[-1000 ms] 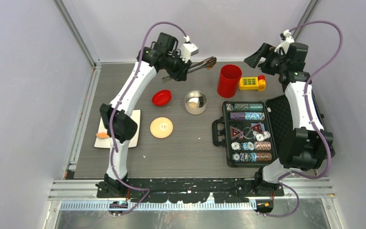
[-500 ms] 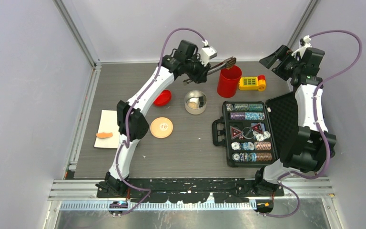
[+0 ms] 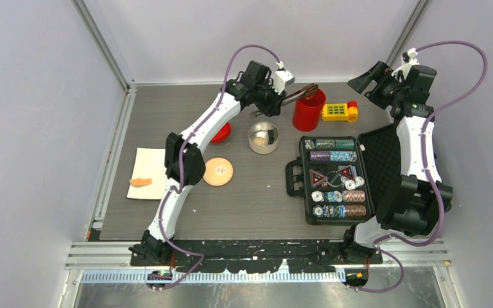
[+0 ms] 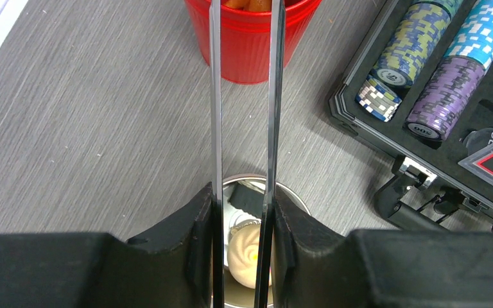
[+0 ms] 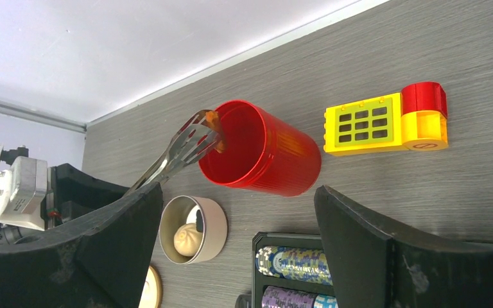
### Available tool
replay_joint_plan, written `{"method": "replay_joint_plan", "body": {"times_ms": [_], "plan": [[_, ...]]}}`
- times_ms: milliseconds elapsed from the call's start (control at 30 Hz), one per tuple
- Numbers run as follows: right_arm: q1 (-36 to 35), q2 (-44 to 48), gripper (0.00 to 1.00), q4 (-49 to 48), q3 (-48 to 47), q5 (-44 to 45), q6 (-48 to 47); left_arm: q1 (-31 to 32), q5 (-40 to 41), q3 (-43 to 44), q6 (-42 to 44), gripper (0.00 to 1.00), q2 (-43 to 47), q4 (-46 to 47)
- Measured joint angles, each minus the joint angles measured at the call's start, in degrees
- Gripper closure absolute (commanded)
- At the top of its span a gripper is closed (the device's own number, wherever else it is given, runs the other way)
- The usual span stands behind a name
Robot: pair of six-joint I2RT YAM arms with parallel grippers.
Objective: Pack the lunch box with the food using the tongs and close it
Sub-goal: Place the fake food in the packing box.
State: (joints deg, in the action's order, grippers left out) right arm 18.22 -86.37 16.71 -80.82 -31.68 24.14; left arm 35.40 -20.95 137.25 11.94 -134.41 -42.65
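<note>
Grey wood-grain table (image 3: 257, 199), walled in pale lilac. Over it the tongs (image 5: 178, 149) are squeezed nearly together, their slotted tips pinching an orange piece of food (image 5: 213, 119) at the rim of the red cup (image 3: 309, 110) near the far edge. The left gripper (image 4: 242, 212) clamps the tongs' arms. Just under it, mid-table, the lunch box (image 3: 263, 151) stands uncovered with a whitish bun (image 5: 186, 239) inside. Its lid (image 3: 217, 171) lies flat just to the front-left of it. The right gripper (image 5: 239, 187) gapes wide by the far right corner, holding nothing.
</note>
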Motion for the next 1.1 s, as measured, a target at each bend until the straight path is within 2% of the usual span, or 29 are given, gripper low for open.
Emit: {"method": "replay_joint_plan", "body": {"times_ms": [433,900,1100], "plan": [[0.0,0.0,0.08,0.0,0.15,-0.39,0.04,0.11,0.66,-0.02,-0.02,0.59,-0.17,0.44],[0.0,0.0,0.08,0.02,0.15,-1.18,0.0,0.13,0.96,-0.09,-0.31,0.56,-0.15,0.57],[-0.87,-0.31,0.08,0.17,-0.31,-2.08,-0.31,-0.37,1.03,-2.64,-1.36,0.56,1.05,0.9]]}}
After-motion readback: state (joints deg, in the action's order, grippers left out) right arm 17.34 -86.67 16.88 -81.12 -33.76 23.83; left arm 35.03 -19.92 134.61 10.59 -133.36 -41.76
